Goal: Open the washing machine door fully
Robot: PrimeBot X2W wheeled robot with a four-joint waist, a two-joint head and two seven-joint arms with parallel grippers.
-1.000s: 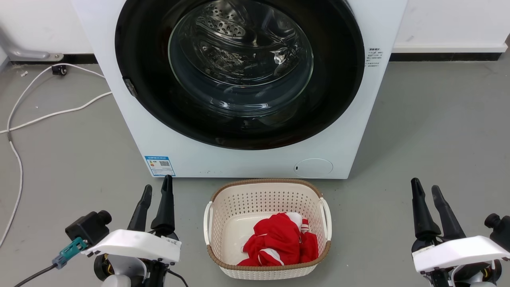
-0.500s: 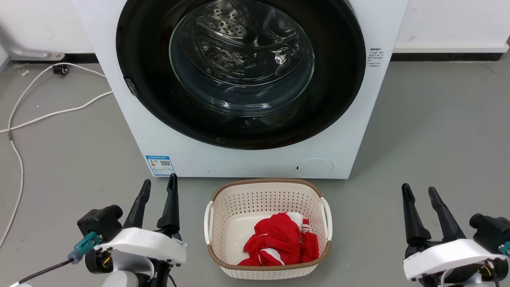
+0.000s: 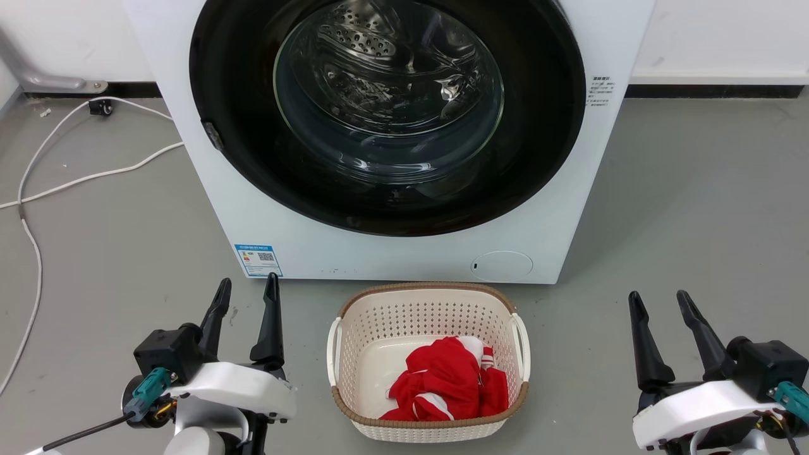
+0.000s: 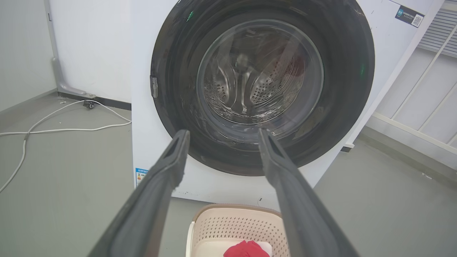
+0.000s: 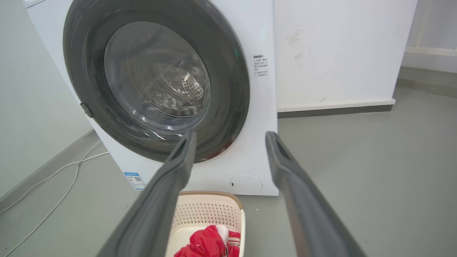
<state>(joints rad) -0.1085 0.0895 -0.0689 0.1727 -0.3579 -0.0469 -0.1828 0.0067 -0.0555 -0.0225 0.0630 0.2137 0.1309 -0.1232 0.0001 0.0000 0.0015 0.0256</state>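
Door (image 3: 389, 107) is a glossy black disc with a bulging clear glass window; the steel drum (image 3: 366, 38) shows through it. It lies closed, flat against the white machine's (image 3: 404, 256) front, spanning nearly from side edge to side edge and facing straight out at the robot. Being round, it has no long axis; a small grey tab (image 3: 210, 136) marks its left rim. Left gripper (image 3: 248, 279) and right gripper (image 3: 656, 294) are spread wide and empty, well short of it, flanking the basket (image 3: 338, 344).

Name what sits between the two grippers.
In the head view, a cream laundry basket holding red clothing sits between the left gripper and right gripper.
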